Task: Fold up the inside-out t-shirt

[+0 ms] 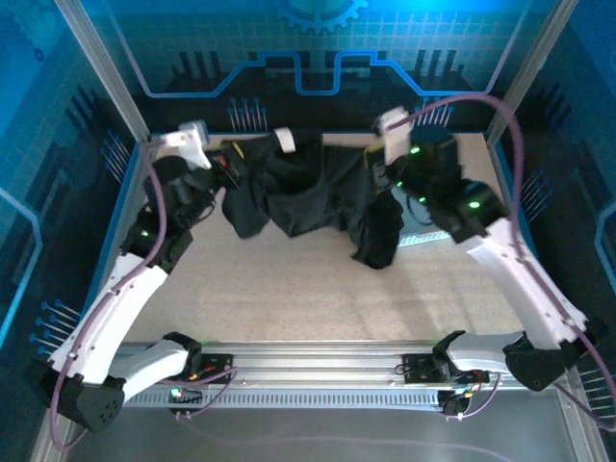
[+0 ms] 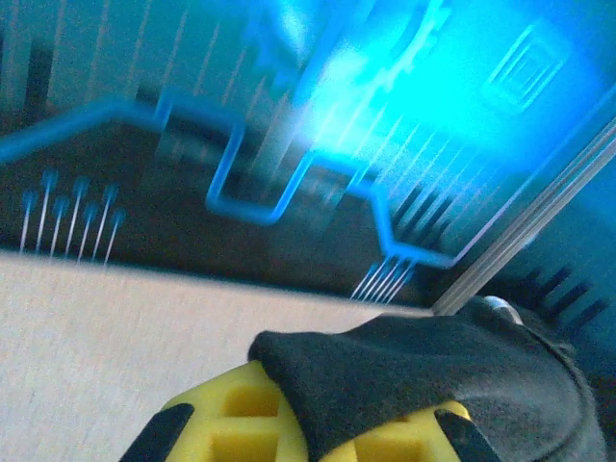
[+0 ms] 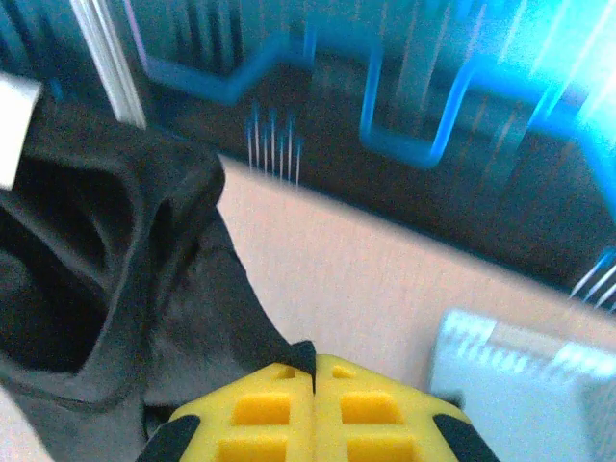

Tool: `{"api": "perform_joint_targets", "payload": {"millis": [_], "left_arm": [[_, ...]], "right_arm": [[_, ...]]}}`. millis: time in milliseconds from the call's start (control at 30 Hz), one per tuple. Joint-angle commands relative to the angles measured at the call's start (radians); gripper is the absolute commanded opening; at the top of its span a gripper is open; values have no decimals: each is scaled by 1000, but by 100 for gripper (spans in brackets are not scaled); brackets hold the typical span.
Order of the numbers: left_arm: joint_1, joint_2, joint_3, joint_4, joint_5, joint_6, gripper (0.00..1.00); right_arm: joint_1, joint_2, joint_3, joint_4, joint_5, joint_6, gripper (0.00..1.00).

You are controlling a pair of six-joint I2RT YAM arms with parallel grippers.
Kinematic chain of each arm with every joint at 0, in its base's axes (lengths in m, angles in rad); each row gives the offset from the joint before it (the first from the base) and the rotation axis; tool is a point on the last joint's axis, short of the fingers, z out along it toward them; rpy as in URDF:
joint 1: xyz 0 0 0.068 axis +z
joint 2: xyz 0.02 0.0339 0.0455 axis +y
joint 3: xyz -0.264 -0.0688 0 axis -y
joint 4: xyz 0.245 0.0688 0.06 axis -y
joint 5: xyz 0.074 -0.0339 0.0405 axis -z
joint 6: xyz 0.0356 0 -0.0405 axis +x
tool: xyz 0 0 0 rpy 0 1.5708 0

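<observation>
The inside-out t-shirt (image 1: 308, 197), plain black, hangs bunched between my two grippers over the far half of the table, sagging in folds, with its white label (image 1: 286, 138) on the top edge. My left gripper (image 1: 227, 156) is shut on the shirt's left end; in the left wrist view black cloth (image 2: 433, 356) drapes out from between the yellow fingers (image 2: 241, 414) of that gripper (image 2: 327, 404). My right gripper (image 1: 377, 154) is shut on the right end; in the right wrist view its jaws (image 3: 314, 358) meet on a corner of the shirt (image 3: 144, 289), the label (image 3: 14, 125) far left.
A light grey perforated tray (image 1: 423, 238) lies on the table under my right arm, also at lower right in the right wrist view as the tray (image 3: 520, 385). Blue patterned walls and metal posts (image 1: 106, 77) enclose the table (image 1: 289, 289). The rail with both arm bases runs along the near edge.
</observation>
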Motion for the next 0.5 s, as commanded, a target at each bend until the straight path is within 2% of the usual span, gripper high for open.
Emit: {"api": "perform_joint_targets", "payload": {"millis": [0, 100, 267, 367, 467], "left_arm": [[11, 1, 189, 23, 9, 56, 0], [11, 8, 328, 21, 34, 73, 0], [11, 30, 536, -67, 17, 130, 0], [12, 12, 575, -92, 4, 151, 0], [11, 10, 598, -153, -18, 165, 0]], "right_arm": [[-8, -5, 234, -92, 39, -31, 0], [-6, 26, 440, -118, -24, -25, 0], [4, 119, 755, -222, -123, -12, 0], [23, 158, 854, -275, -171, -32, 0], [23, 161, 838, -291, -202, -33, 0]]}}
